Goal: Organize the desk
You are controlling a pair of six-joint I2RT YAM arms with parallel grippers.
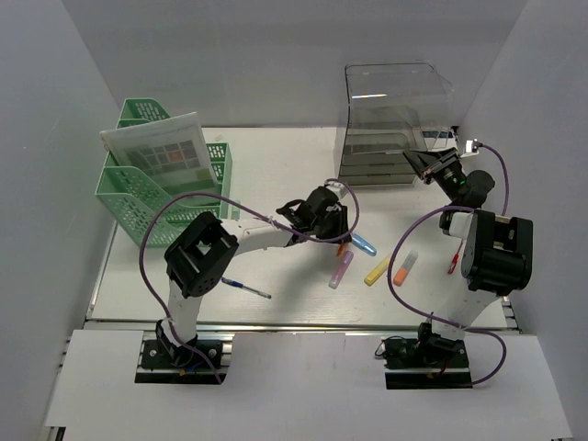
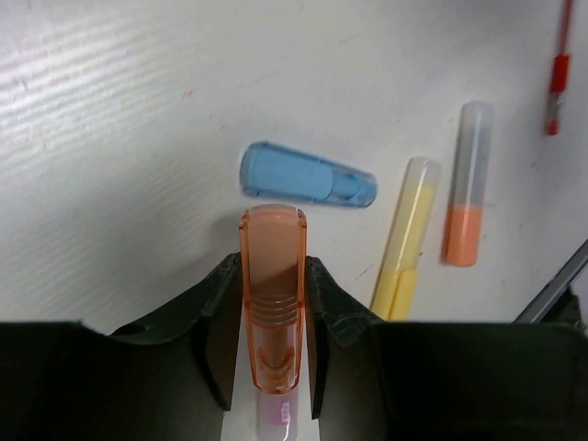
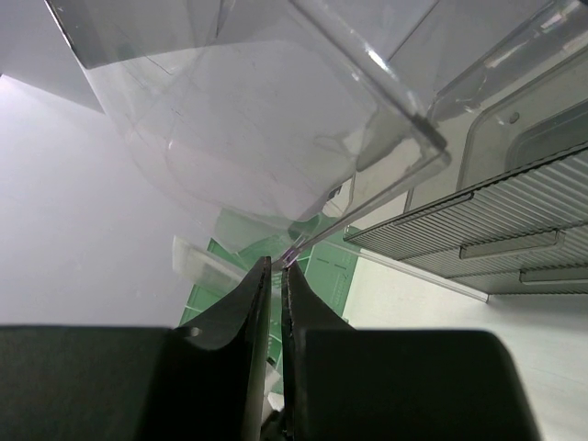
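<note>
Top view: your desk, a flat matte white slab, spreads before the clear plastic drawer unit. Left wrist: your left gripper is clamped on a ribbed translucent orange highlighter. Right wrist: your right gripper has its jaws together beside that unit's glossy hood.

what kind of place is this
Probably a robot test cell staged as an office: a white desk boxed in by grey walls, a green file rack, a clear drawer unit, an orange-capped highlighter in the left fingers.
</note>
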